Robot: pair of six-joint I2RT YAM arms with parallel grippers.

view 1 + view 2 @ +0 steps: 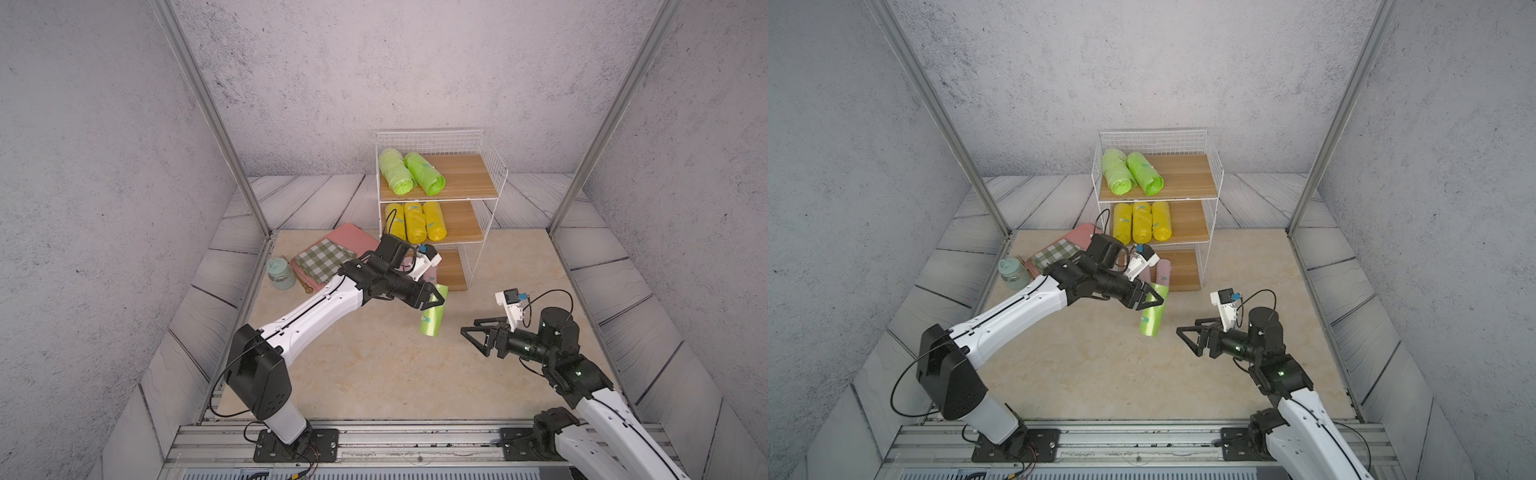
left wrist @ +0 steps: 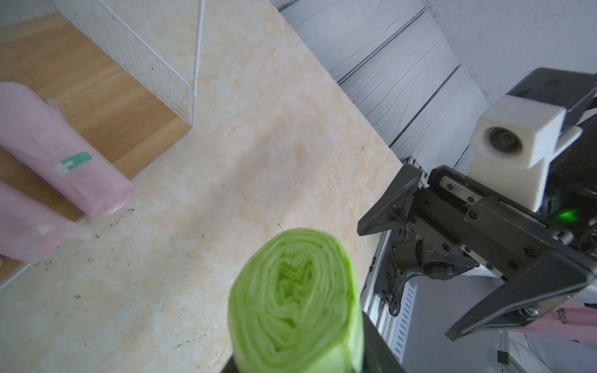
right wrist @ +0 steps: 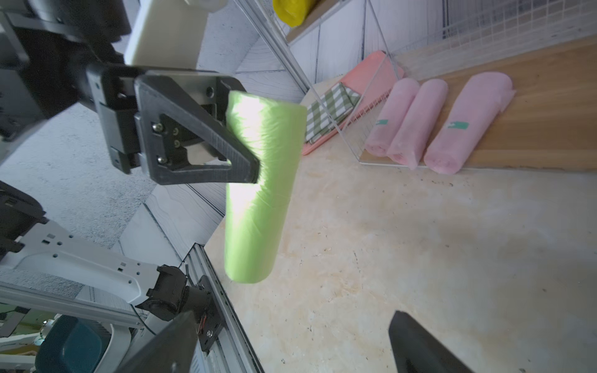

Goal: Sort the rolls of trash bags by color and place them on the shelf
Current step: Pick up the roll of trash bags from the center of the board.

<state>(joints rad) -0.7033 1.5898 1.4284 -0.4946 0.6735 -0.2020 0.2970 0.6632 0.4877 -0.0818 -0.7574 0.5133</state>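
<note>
Our left end effector [image 1: 434, 300] is clamped on a light green crinkly plastic roll of trash bags [image 1: 431, 322], both jaws pressed against its sides near the upper end. The roll hangs nearly upright below the jaws, tilted slightly, and its spiral end face pokes out past them in the left wrist view [image 2: 294, 303]. It sits over the middle of the beige marbled surface [image 1: 374, 365], just in front of the shelf, and its lower end appears to hang clear of the surface in the right wrist view [image 3: 258, 200].

Our right end effector [image 1: 468, 326] stands wide open and empty, near the roll's lower end on the right-edge side, not touching it.

The three-tier white wire shelf with light-brown wooden boards [image 1: 461, 174] stands at the surface's far edge. Two light green rolls [image 1: 397, 172] lie on its top board, three yellow rolls [image 1: 415, 222] lie on the middle board, and three pale pink rolls [image 3: 416, 122] lie on the bottom board.
</note>
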